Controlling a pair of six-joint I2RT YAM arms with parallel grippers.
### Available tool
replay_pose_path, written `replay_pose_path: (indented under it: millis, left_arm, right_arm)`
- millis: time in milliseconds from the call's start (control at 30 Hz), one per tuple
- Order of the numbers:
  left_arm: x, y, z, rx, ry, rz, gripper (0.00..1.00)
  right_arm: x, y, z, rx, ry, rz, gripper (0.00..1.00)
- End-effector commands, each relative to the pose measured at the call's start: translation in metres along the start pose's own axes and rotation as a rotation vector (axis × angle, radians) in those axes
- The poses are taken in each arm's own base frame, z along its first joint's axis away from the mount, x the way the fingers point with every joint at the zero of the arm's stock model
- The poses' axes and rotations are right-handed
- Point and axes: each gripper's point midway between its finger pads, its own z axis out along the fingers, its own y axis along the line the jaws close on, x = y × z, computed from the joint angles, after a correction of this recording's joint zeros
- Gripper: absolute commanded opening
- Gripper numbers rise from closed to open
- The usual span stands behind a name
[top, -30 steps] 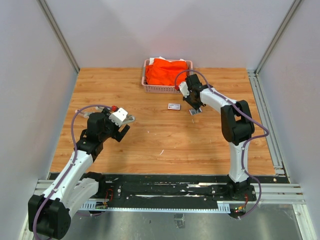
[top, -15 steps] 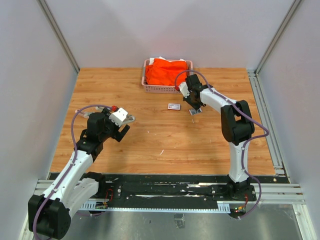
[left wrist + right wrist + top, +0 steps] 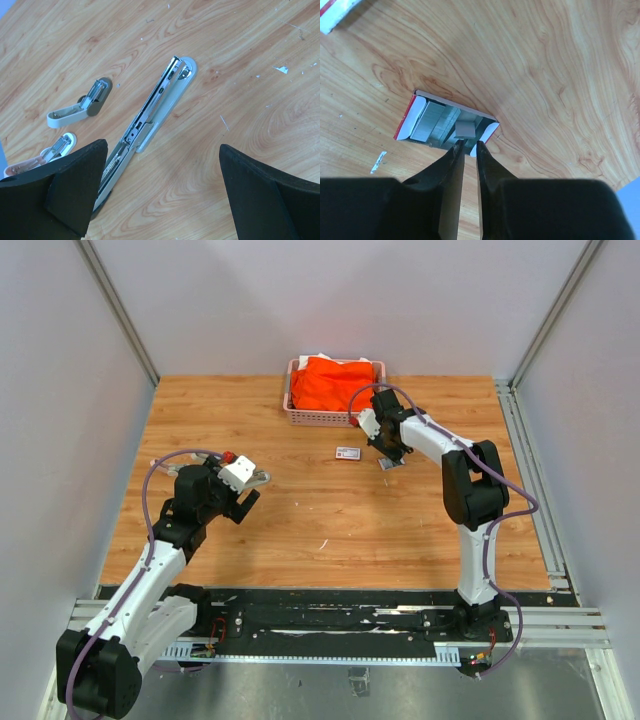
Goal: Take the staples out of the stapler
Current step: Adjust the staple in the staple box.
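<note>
My right pincer hangs over a small open cardboard box with red sides. The staples, silvery-grey strips packed side by side, lie in that box just ahead of the fingertips. One short grey strip stands up out of the pack right at the tips. The jaws are drawn in to a narrow slit, but I cannot tell whether they pinch that strip or only frame it.

The long silver-and-white stapler, folded open flat, lies on the wooden counter under my left pincer, which is spread wide and holds nothing. Its long axis runs from beside the left finger away toward the upper right of the wrist view. The left arm is much the nearer to it, and the right arm is well apart across the counter. I cannot make out whether its channel holds staples.

My judgement is that the next move turns on the short strip, which sits dead ahead of the right tips and in line with the slit.
</note>
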Motion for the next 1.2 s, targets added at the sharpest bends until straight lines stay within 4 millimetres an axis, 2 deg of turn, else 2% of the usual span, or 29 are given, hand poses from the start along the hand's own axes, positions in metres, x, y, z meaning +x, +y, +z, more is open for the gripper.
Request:
replay_pose_path:
  millis: [0, 233, 500, 733, 833, 967, 1167]
  left_arm:
    - [-0.006, 0.003, 0.001, -0.017, -0.029, 0.006, 0.98]
    - [-0.006, 0.004, 0.0, -0.02, -0.03, 0.005, 0.98]
    - [-0.005, 0.003, 0.001, -0.017, -0.027, 0.006, 0.98]
    - [-0.005, 0.003, 0.002, -0.016, -0.024, 0.005, 0.98]
    - [-0.005, 0.003, 0.002, -0.016, -0.023, 0.005, 0.98]
    - [-0.004, 0.003, 0.003, -0.014, -0.023, 0.005, 0.98]
    - [-0.009, -0.004, 0.003, 0.044, -0.033, 0.041, 0.98]
  right_arm:
    - [-0.004, 0.002, -0.011, -0.022, 0.004, -0.041, 0.17]
    - [-0.011, -0.004, -0.02, -0.005, -0.02, -0.035, 0.17]
    - [-0.013, -0.003, -0.012, -0.007, -0.017, -0.051, 0.18]
    - [-0.022, -0.009, -0.017, 0.01, -0.061, -0.027, 0.19]
    - [-0.025, -0.015, -0.026, 0.021, -0.09, 0.0, 0.23]
    - [-0.027, -0.02, -0.038, -0.016, -0.154, 0.065, 0.4]
    - [-0.02, -0.029, -0.049, -0.114, -0.215, 0.171, 0.45]
